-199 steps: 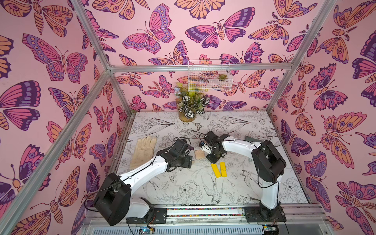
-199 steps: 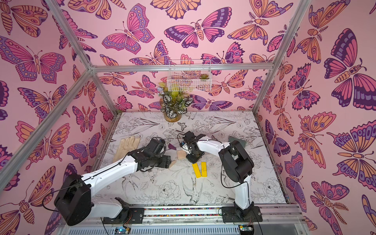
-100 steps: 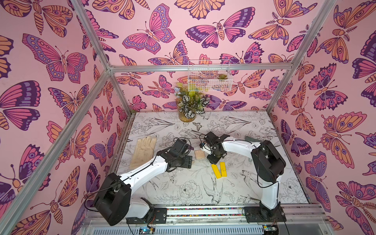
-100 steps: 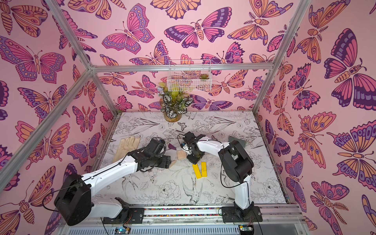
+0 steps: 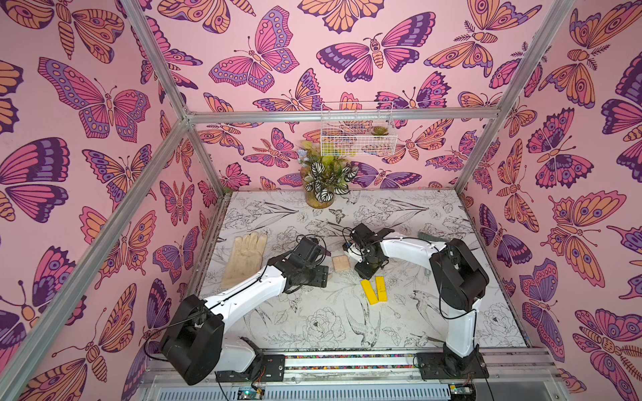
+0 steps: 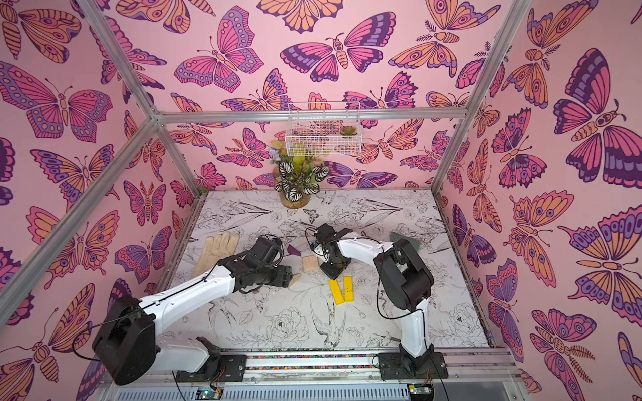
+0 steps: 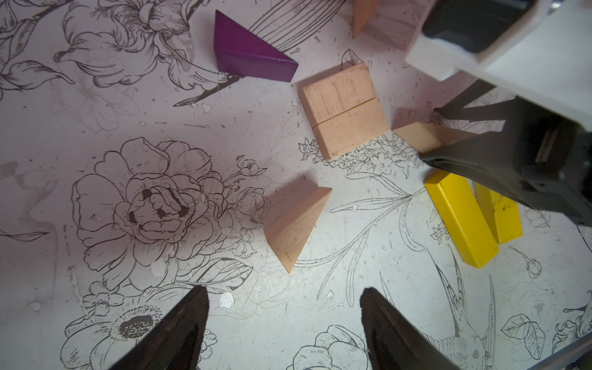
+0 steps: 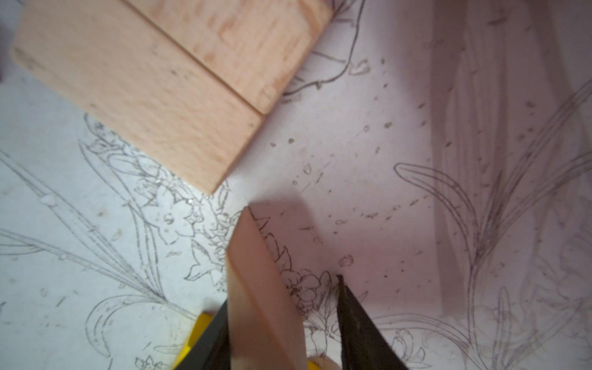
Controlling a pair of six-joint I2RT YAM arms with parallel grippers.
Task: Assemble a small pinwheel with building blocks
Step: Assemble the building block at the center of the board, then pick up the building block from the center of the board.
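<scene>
1. Holding the left gripper wide open, with nothing between its two black fingers.
2. Pointing it down at the table, where a wooden wedge is lying flat right in front of the fingertips, close but not touching.
3. Holding the right gripper partly open, with a second wedge sticking out between its two fingers.
4. Touching that second wedge with only one finger and leaving a small gap at the other finger; not being able to tell if this wedge is resting on the table.
5. Seeing a wooden square made of two pale pieces pressed side by side, lying flat near the middle of the table, between the two grippers in both top views.
6. Seeing a purple wedge lying near the square but apart from it, on the side toward the back wall.
7. Seeing two yellow bars lying close together in a thin V shape, just on the near side of the right gripper.
8. Seeing one more wooden piece peeking in at the edge of the left wrist view, too cut off for telling its shape.
9. Seeing a beige glove lying flat by the left wall, well apart from the blocks.
10. Seeing a potted plant standing at the back of the table and a white wire basket hanging on the back wall above it.
</scene>
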